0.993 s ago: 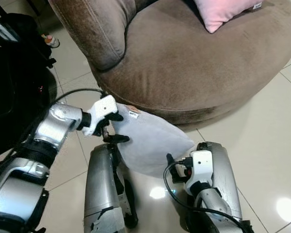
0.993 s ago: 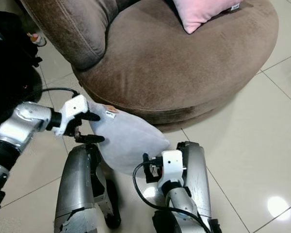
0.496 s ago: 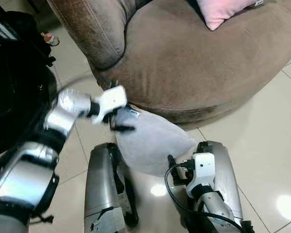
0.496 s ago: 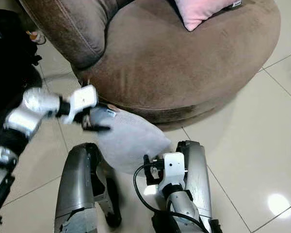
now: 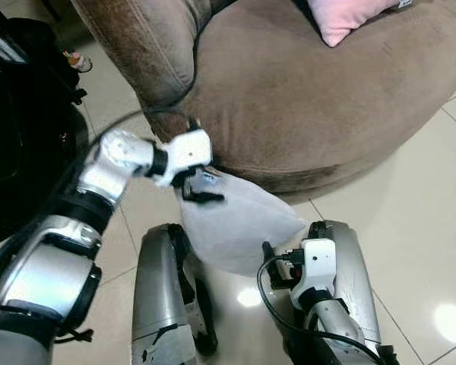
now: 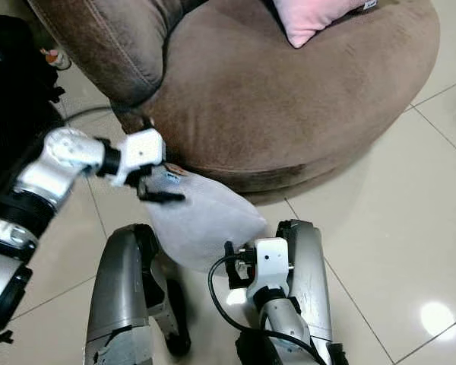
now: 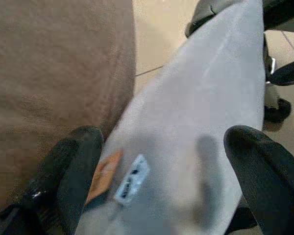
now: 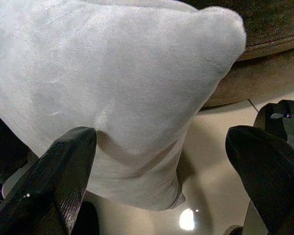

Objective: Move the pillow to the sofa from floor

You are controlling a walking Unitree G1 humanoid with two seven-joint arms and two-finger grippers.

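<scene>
A grey pillow (image 5: 239, 224) stands on edge on the floor, leaning against the base of the round brown sofa (image 5: 311, 99). My left gripper (image 5: 199, 185) is at the pillow's upper corner by the small tags (image 7: 125, 178). It is open, one finger (image 7: 71, 166) on the sofa side and the other finger (image 7: 262, 169) on the near face. My right gripper (image 5: 272, 261) is low at the pillow's bottom right, open, with the pillow's lower corner (image 8: 137, 98) just ahead of its fingers.
A pink pillow (image 5: 349, 19) lies on the sofa seat at the back. A black bag (image 5: 23, 129) stands at the left. My silver legs (image 5: 159, 296) flank the grey pillow on glossy beige tiles (image 5: 425, 213).
My left gripper has swung right and toward the sofa, from the pillow's left edge to its tagged corner. The right arm has barely moved.
</scene>
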